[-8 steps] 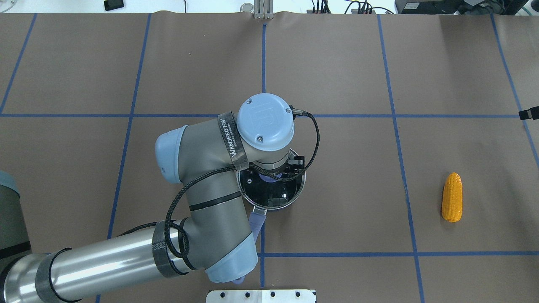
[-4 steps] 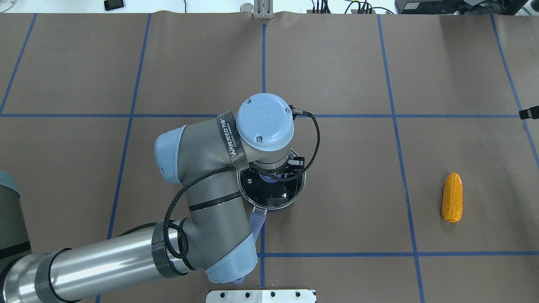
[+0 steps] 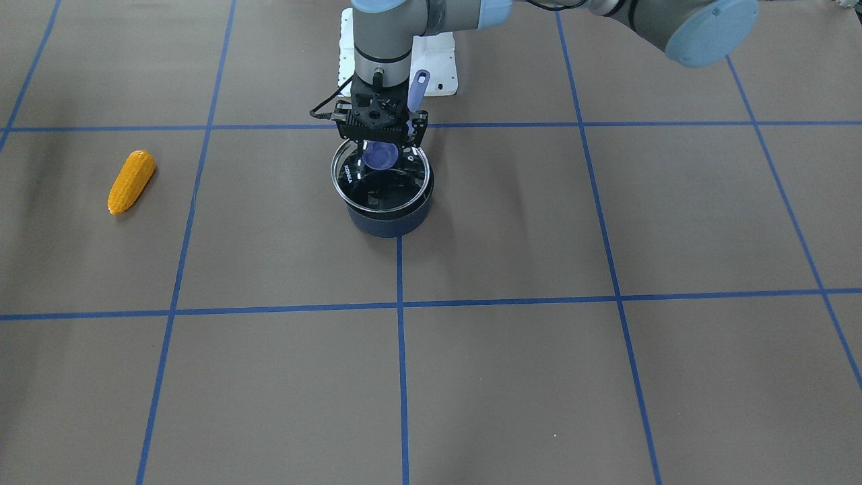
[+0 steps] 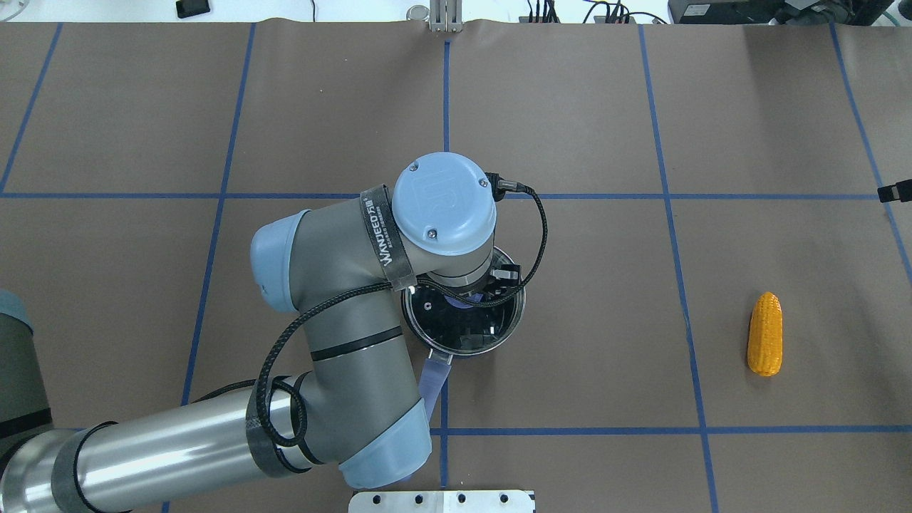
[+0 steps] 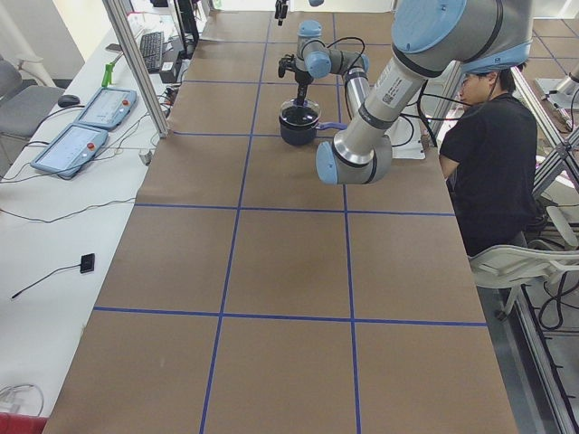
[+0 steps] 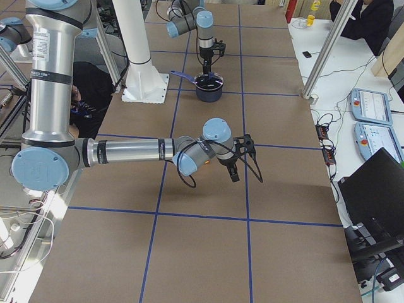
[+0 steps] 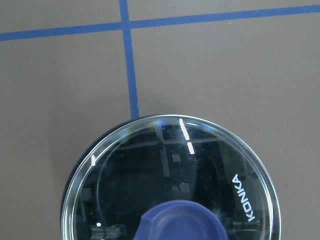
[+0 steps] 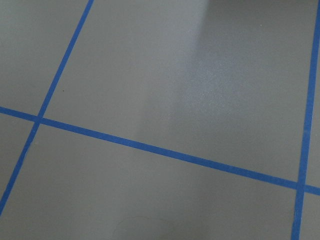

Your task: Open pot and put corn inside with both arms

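Lifting has only just begun. Compared with a moment ago, the glass lid (image 3: pixel 405 190) looks larger from overhead and spreads past the outline it had. From across the worktop (image 3: pixel 539 236) it seems to float just above the navy wall of the pot (image 3: pixel 389 221).

The left gripper (image 3: pixel 381 145) comes straight down, jaws clenched on the lid's purple knob (image 3: pixel 379 157). I'd say the pot is barely opened. The lid hangs right over the mouth and needs carrying aside before anything goes in.

Through the glass the pot shows only dark interior and reflections, no corn. The corn (image 3: pixel 131 182) lies alone on the worktop, well apart on the robot's right side. The right gripper (image 6: pixel 235 161) hangs over bare worktop, and its jaws are parted.
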You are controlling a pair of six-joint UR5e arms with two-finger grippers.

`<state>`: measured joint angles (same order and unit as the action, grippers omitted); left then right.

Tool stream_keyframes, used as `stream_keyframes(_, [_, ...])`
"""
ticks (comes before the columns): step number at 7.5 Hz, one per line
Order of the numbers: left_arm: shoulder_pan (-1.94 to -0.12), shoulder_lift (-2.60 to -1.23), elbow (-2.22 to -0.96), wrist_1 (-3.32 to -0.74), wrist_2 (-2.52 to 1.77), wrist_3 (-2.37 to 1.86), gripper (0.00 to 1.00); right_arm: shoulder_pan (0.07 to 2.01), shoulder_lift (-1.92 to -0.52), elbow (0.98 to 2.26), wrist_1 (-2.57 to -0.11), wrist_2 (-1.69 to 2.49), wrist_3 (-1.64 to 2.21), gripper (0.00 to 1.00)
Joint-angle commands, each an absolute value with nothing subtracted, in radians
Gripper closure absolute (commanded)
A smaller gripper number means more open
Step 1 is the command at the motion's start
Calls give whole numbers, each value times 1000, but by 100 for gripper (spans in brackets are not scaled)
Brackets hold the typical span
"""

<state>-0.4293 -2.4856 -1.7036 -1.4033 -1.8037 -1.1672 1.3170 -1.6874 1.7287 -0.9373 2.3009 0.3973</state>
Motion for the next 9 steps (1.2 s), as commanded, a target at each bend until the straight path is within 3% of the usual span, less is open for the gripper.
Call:
stream_keyframes(1, [-449,-2432,-1811,-1388,-1810,-1113,81,1318,-1687,1729,-937,2301,397,0])
stream_keyframes(5, [-680,-2083,-2055,-1356,-1980,-685,84,1316,-1689,1727,-937,2301,397,0])
stream_keyframes(9, [-893,-1622,-2068,-1628,-2114,-226,83,1316,-1692,1727,-937,2301,397,0])
